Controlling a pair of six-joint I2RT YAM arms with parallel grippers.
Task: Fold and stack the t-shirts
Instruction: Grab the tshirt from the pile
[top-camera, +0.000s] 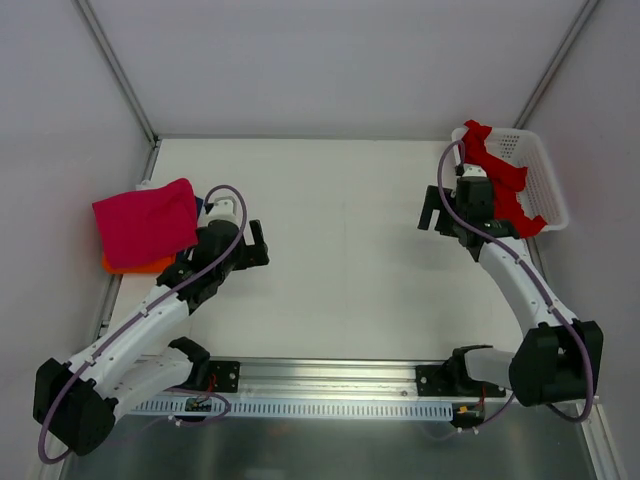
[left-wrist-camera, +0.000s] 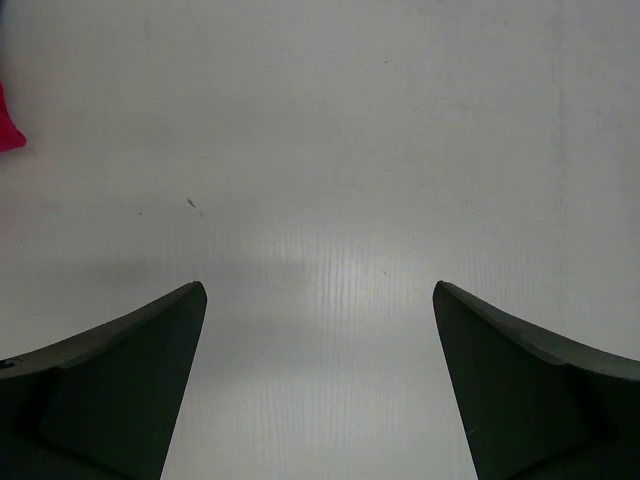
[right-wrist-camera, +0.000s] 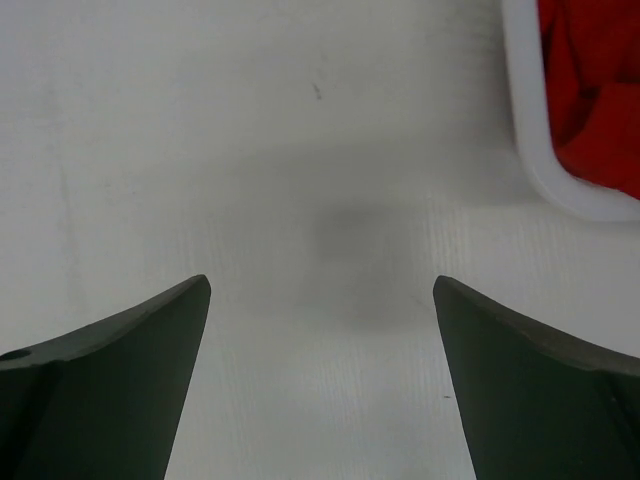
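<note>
A magenta-pink folded t-shirt (top-camera: 145, 222) tops a pile at the table's left edge, with an orange one (top-camera: 135, 266) under it and a sliver of blue (top-camera: 200, 205) at its right. A bright red t-shirt (top-camera: 497, 178) hangs crumpled over the rim of the white mesh basket (top-camera: 548, 170) at the right. My left gripper (top-camera: 255, 243) hovers open over bare table just right of the pile; a pink corner (left-wrist-camera: 8, 130) shows in its wrist view, left gripper (left-wrist-camera: 320, 300) empty. My right gripper (top-camera: 430, 212) stands open and empty left of the basket. Its wrist view, right gripper (right-wrist-camera: 320, 290), shows the basket rim (right-wrist-camera: 530, 150) and red cloth (right-wrist-camera: 595, 90).
The white table (top-camera: 340, 250) stretches between the two arms. Metal frame posts rise at the back corners, with a plain wall behind. The arm bases sit on a rail along the near edge.
</note>
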